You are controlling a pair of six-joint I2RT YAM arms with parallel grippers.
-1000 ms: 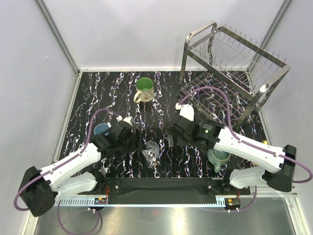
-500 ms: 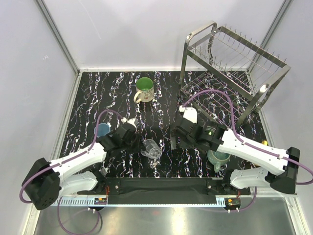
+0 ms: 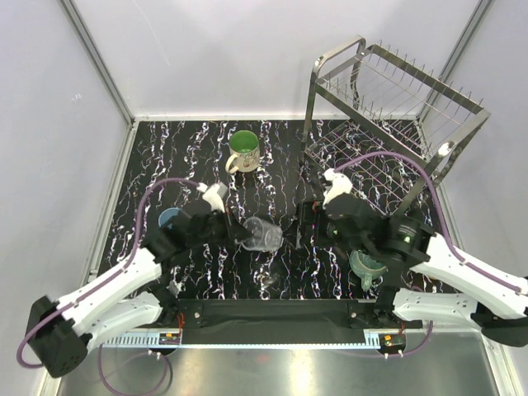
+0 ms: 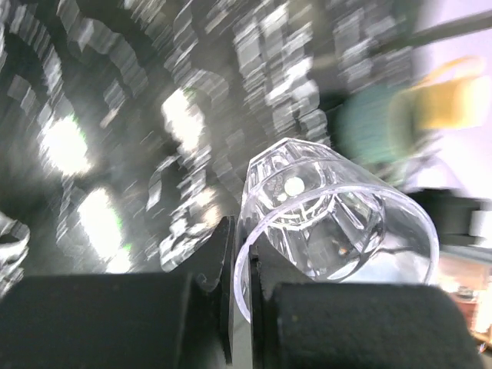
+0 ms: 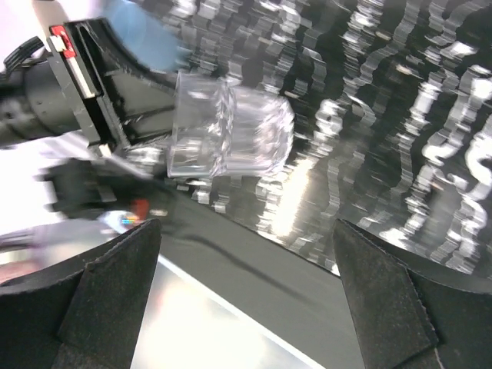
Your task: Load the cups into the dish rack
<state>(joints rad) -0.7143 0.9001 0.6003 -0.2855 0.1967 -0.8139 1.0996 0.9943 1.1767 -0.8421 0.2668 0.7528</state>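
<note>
The clear glass tumbler (image 3: 262,234) hangs tipped on its side above the mat's middle, with my left gripper (image 3: 244,232) shut on its rim. In the left wrist view the two pads pinch the tumbler (image 4: 330,219) wall at my left gripper (image 4: 244,304). My right gripper (image 3: 299,224) stands open just right of it, empty; its wrist view shows the tumbler (image 5: 231,132) ahead of my right gripper (image 5: 246,300). The cream mug with green inside (image 3: 244,149) stands at the back. A light-blue cup (image 3: 169,219) sits left, a teal mug (image 3: 367,266) right. The dish rack (image 3: 388,124) stands back right.
A blurred yellow mug (image 4: 453,100) shows beside the teal mug (image 4: 369,131) in the left wrist view. A black bar (image 3: 272,312) runs along the near edge between the arm bases. White walls close in the black marbled mat (image 3: 181,157).
My left gripper shut on the tumbler's rim, lifted it off the mat and tipped it sideways toward the right arm. The right arm rose, still open.
</note>
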